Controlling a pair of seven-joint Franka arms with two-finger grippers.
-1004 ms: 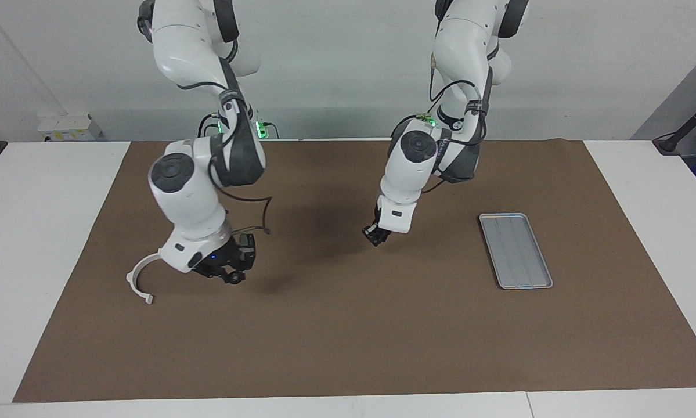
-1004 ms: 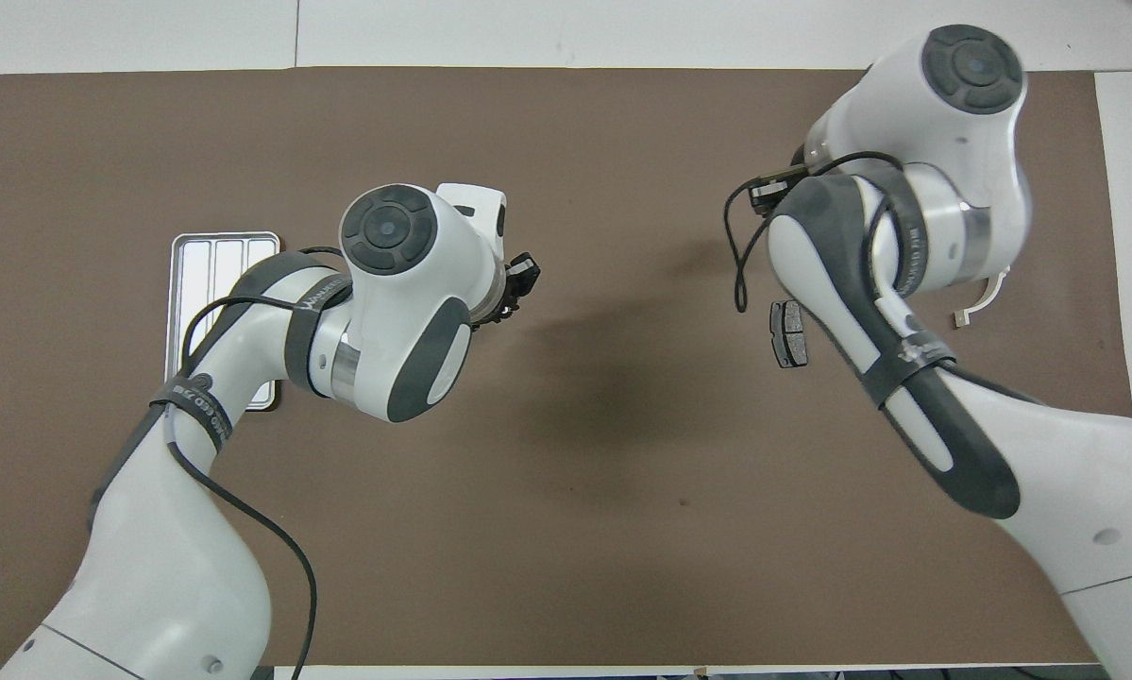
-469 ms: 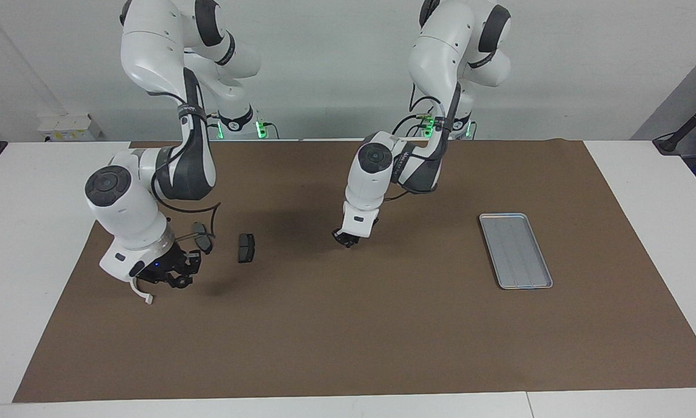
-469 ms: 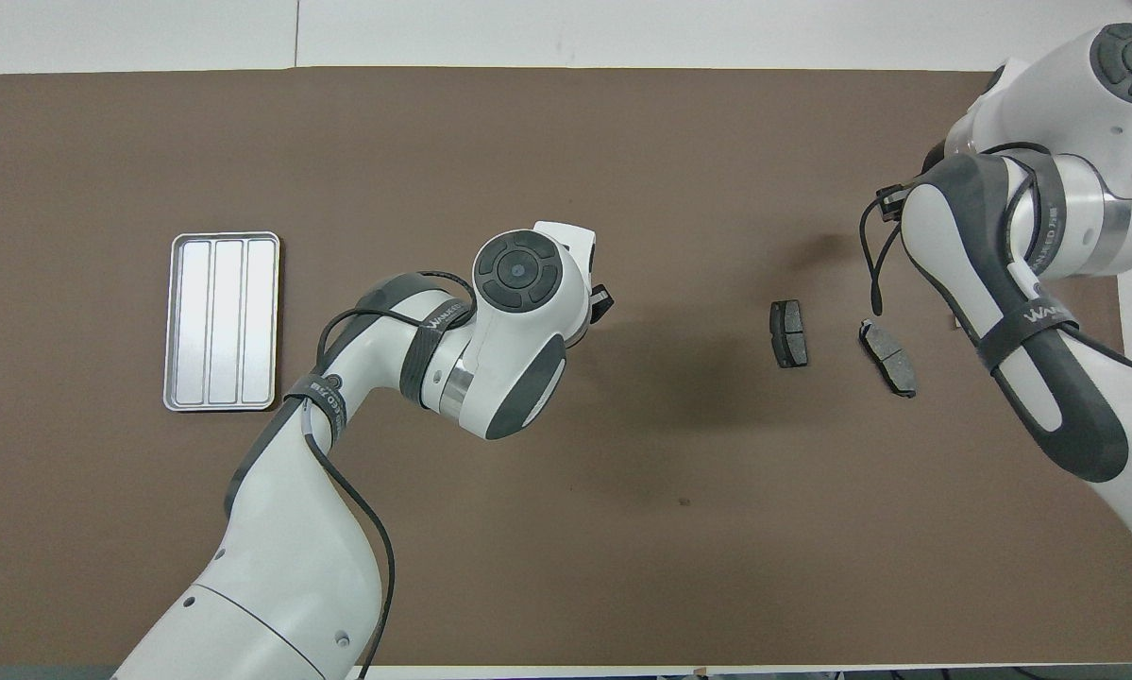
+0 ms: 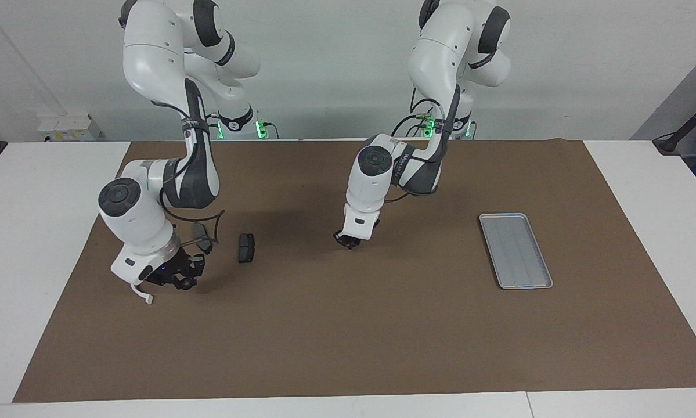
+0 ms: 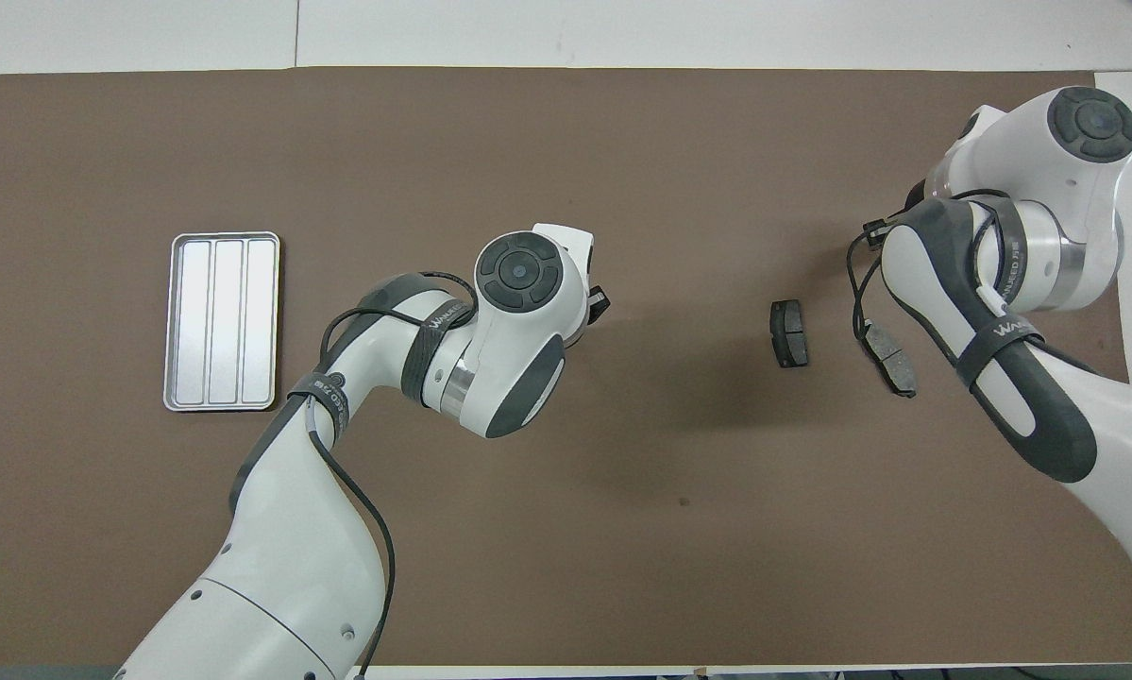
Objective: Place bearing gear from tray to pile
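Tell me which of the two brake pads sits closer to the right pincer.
The brake pad partly under the right arm's cable, toward the right arm's end of the table, is right beside the right pincer. The other brake pad lies clear, more toward the table's middle.

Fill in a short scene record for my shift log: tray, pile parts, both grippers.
tray: empty, on the brown mat toward the left arm's end
brake pads: two, lying apart, one and another, toward the right arm's end
white bracket: farther from the robots than the pads, partly hidden
right gripper: low, beside the bracket
left gripper: partly closed, nothing visible in it, over the mat's middle
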